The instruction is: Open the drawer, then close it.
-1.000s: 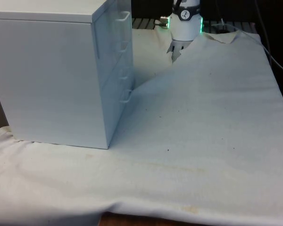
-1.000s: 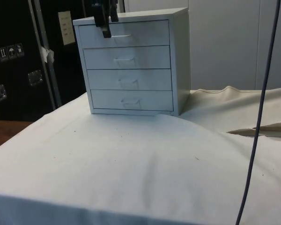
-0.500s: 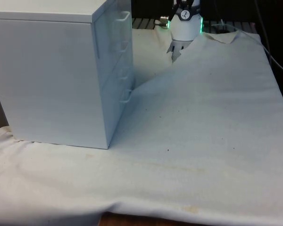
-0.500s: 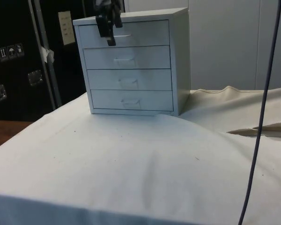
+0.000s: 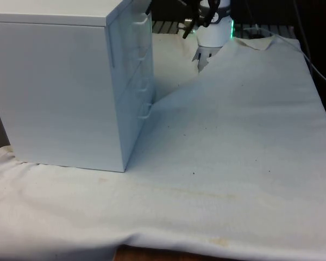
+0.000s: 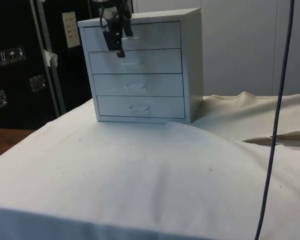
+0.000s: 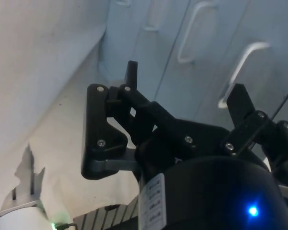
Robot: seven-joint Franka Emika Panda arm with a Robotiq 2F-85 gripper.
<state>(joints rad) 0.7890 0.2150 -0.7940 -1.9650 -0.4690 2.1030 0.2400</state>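
A white chest of drawers (image 6: pixel 140 70) with four drawers stands at the table's far end in the side view. All four fronts sit flush. In the front view the chest (image 5: pixel 60 87) turns its side to the camera, handles (image 5: pixel 146 110) jutting from its edge. My black gripper (image 6: pixel 119 50) hangs in front of the left part of the top drawer (image 6: pixel 155 35), fingertips down at the seam above the second drawer's handle (image 6: pixel 133 63). In the wrist view the gripper (image 7: pixel 182 86) is open, nothing between its fingers (image 7: pixel 131 73), with the drawer handles (image 7: pixel 245 62) just beyond.
The white cloth (image 6: pixel 140 170) covers the table and lies rumpled at the side view's right (image 6: pixel 250 100). A dark cable (image 6: pixel 275 125) hangs down across the side view's right. Dark cabinets (image 6: pixel 20 60) stand left of the chest.
The gripper has come down from the level of the top drawer's handle to the lower edge of the top drawer and shifted slightly right in the side view. The drawers have not moved.
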